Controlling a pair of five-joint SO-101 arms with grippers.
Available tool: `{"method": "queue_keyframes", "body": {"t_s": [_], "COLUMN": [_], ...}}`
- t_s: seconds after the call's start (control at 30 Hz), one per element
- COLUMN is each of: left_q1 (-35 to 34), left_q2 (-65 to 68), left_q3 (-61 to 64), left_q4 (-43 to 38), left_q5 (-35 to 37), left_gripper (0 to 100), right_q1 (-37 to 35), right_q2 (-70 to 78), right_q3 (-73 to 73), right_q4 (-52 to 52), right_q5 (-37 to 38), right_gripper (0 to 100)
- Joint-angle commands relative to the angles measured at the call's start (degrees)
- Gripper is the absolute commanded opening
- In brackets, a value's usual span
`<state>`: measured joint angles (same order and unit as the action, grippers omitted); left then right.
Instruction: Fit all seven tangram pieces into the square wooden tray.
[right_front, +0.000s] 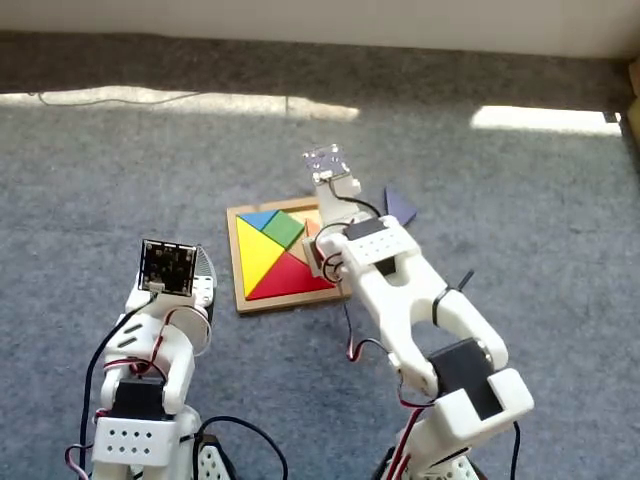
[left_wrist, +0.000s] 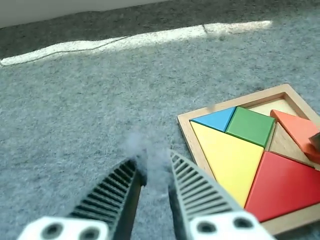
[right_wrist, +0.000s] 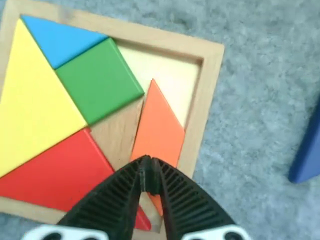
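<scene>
Tray: the square wooden tray (right_front: 243, 295) is laid on the grey carpet (right_front: 500, 180) near the middle of the high view.
Fitted pieces: a yellow triangle (right_front: 255, 255) is seated at 9 o'clock in the tray, a red triangle (right_front: 290, 275) at 5 o'clock, a blue triangle (right_front: 258, 218) at 11 o'clock and a green square (right_front: 284, 230) at 12 o'clock, all set edge to edge.
Orange piece: an orange parallelogram (right_wrist: 159, 125) is laid askew at the tray's 3 o'clock side, with bare tray floor on one side of it and a plain wood-coloured triangle on the other.
Loose piece: a dark blue piece (right_front: 399, 207) is left on the carpet at 2 o'clock of the tray, apart from it.
Right gripper: the right gripper (right_wrist: 148, 170) is held over one end of the orange parallelogram. Its jaws are clenched tip to tip with nothing between them.
Left gripper: the left gripper (left_wrist: 152, 162) is held low over the carpet at 8 o'clock of the tray, apart from it. Its jaws are parted by a narrow gap and nothing is grasped.
</scene>
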<state>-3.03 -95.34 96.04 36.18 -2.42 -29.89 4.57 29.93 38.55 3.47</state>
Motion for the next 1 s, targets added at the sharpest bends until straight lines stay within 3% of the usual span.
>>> {"method": "queue_keyframes", "body": {"t_s": [0.0, 0.37, 0.57, 0.67, 0.83, 0.97], "left_q1": [-0.4, -0.4, -0.4, -0.4, -0.4, -0.4], "left_q2": [-0.5, -0.5, -0.5, -0.5, -0.5, -0.5], "left_q3": [1.6, 1.6, 1.6, 1.6, 1.6, 1.6], "left_q4": [0.2, 0.2, 0.2, 0.2, 0.2, 0.2], "left_q5": [-0.3, -0.3, -0.3, -0.4, -0.4, -0.4], "left_gripper": [8, 8, 8, 8, 8, 8], "right_q1": [-1.7, -2.9, 3.4, 8.4, 14.0, 14.9], "right_q2": [-4.4, -15.0, -24.6, -25.0, -22.9, -15.9], "right_q3": [0.4, 0.1, 0.0, 0.0, 0.0, -2.7], "right_q4": [5.2, 15.3, 16.2, 16.3, 16.0, 12.9], "right_q5": [0.5, 0.6, 0.6, 0.3, 0.1, 0.1], "right_gripper": [0.5, 0.5, 0.9, 7.7, 28.3, 30.0]}}
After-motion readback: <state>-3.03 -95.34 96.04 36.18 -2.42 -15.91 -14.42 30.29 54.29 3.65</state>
